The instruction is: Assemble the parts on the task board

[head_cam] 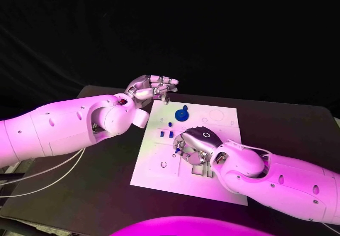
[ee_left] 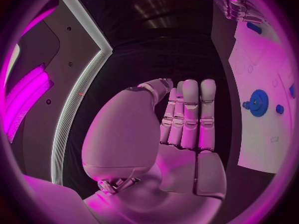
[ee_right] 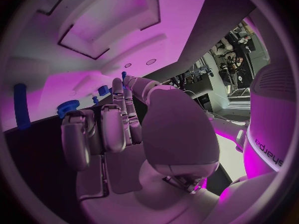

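The right hand [head_cam: 196, 145] hovers low over the flat white task board [head_cam: 219, 117], fingers curled, and whether it grips anything I cannot tell. Small blue pegs [head_cam: 166, 132] stand just beside it; a round blue gear [head_cam: 183, 115] lies beyond. The left hand [head_cam: 151, 88], fingers curled together and holding nothing, hangs past the board's far corner.

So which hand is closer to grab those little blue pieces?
Probably the right hand: it hangs right over the task board, beside the small blue parts. The left hand sits off the board's far corner.
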You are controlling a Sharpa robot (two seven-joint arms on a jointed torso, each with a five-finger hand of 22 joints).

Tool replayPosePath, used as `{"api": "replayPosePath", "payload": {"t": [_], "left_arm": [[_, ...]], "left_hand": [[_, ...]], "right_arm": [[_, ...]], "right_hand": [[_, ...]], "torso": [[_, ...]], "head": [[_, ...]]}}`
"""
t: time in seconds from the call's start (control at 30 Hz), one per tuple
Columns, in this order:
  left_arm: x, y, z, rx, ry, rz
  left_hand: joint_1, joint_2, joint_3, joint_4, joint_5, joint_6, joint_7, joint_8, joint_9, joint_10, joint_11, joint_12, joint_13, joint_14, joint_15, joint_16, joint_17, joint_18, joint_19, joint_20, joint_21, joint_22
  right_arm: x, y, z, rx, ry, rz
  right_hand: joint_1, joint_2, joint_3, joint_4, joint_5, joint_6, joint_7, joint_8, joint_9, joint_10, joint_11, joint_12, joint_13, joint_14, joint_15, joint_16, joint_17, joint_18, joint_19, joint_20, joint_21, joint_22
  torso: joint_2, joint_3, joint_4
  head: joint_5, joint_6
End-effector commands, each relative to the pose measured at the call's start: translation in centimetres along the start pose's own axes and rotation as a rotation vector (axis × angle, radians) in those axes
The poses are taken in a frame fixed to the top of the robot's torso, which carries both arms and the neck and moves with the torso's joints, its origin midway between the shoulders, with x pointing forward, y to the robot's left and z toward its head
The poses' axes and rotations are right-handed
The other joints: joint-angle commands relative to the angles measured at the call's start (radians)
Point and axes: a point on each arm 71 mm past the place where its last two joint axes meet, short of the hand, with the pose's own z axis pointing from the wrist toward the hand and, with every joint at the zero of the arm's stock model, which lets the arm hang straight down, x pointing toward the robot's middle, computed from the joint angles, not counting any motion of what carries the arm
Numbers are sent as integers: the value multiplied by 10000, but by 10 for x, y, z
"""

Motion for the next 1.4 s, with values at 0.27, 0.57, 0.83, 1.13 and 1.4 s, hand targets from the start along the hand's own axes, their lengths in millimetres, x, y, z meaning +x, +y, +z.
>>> {"api": "replayPosePath", "payload": {"t": [0.27,0.57,0.83,1.13,1.4], "left_arm": [[2,-1,1,70,47,-66],[1,-1,1,44,38,-62],[0,-1,1,18,29,-59],[0,-1,0,2,26,-57],[0,-1,0,-14,43,-63]], "left_hand": [[22,56,-11,-71,55,-70,27,-41,-10,-80,13,33,17,-63,3,-69,-14,43,-64,4,-21,10],[12,59,-15,-68,55,-70,26,-41,-9,-85,13,46,22,-65,6,-71,-16,43,-65,8,-27,7],[12,59,-15,-68,55,-70,26,-41,-9,-85,13,46,22,-65,6,-71,-16,43,-65,8,-27,7],[12,59,-15,-68,55,-70,26,-41,-9,-85,13,46,22,-65,6,-71,-16,43,-65,8,-27,7],[12,59,-15,-68,55,-70,26,-41,-9,-85,13,46,22,-65,6,-71,-16,43,-65,8,-27,7]], "right_arm": [[6,3,2,-183,316,-53],[8,4,3,-183,373,-33],[9,7,3,-267,409,16],[10,7,4,-229,509,-10],[13,5,6,-121,805,-219]], "right_hand": [[-86,-10,-21,-39,-49,71,-12,28,13,14,-20,-34,10,486,-53,37,-3,-149,737,-56,57,2344],[-105,-2,-27,-35,-61,69,-13,27,18,17,-20,-39,15,485,-52,39,-6,-150,738,-56,60,2346],[-105,-2,-27,-35,-61,69,-13,27,18,17,-20,-39,15,485,-52,39,-6,-150,738,-56,60,2346],[-119,5,-30,-33,-67,64,-14,26,21,18,-21,-43,19,485,-52,41,-9,-150,738,-55,61,2347],[-138,9,-36,-29,-75,55,-13,22,24,15,-19,-50,23,483,-51,40,-15,-145,727,-54,41,2338]], "torso": [[10,-1,0],[0,1,-15],[2,0,-8],[4,-8,-7],[6,-8,-2]], "head": [[67,-50],[97,-101],[99,-116],[94,-118],[97,-139]]}}
